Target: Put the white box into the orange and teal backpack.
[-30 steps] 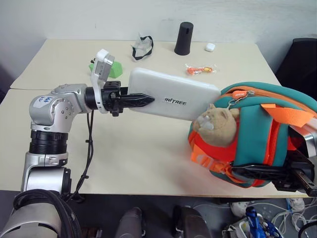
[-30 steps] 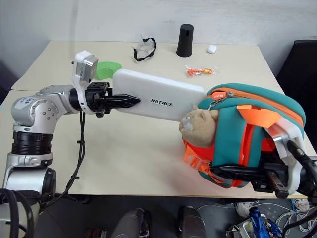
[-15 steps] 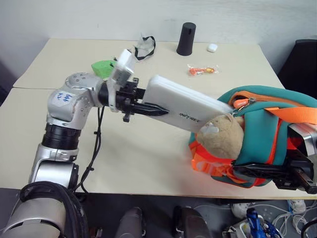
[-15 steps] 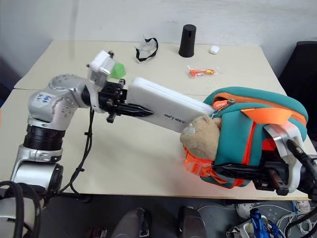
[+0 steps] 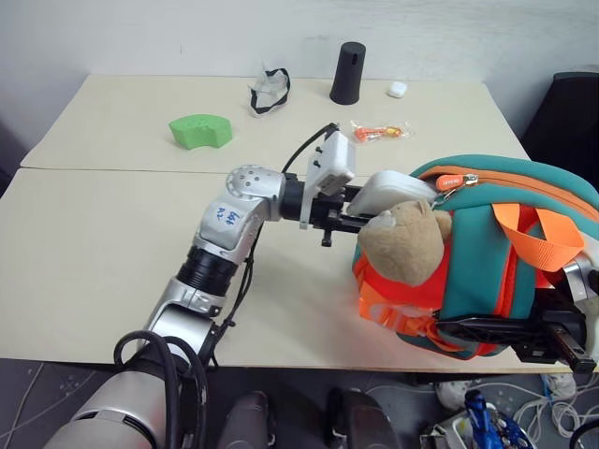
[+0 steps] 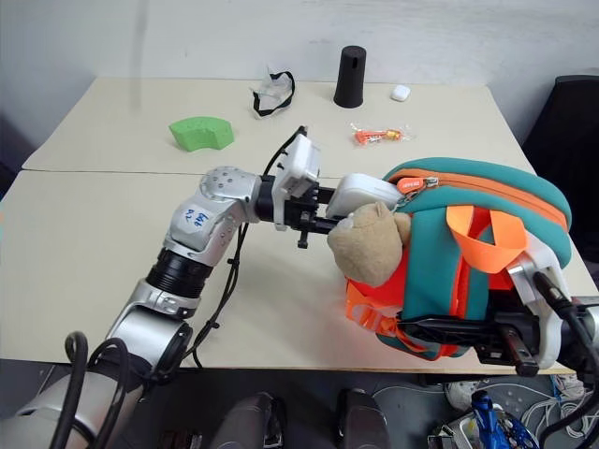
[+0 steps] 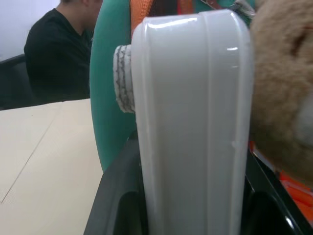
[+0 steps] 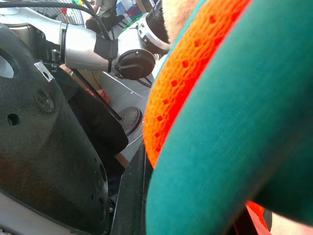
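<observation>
- White box (image 5: 391,190) is now mostly inside the orange and teal backpack (image 5: 487,234); a second ago its whole length lay bare over the tabletop (image 5: 112,243).
- My left hand (image 5: 348,217) has swept right, fingers clamped on the box's tail end.
- My right hand (image 5: 552,339), closed on the backpack's lower edge, has not moved.
- Insertion looks nearly done; a last push, then release.

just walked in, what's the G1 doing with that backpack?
It is loading a white box into the orange and teal backpack. The left gripper is shut on the box's near end, and most of the box is already inside the zippered opening, just above the plush toy. The right gripper clamps the backpack's lower edge at the table's front edge.
</observation>
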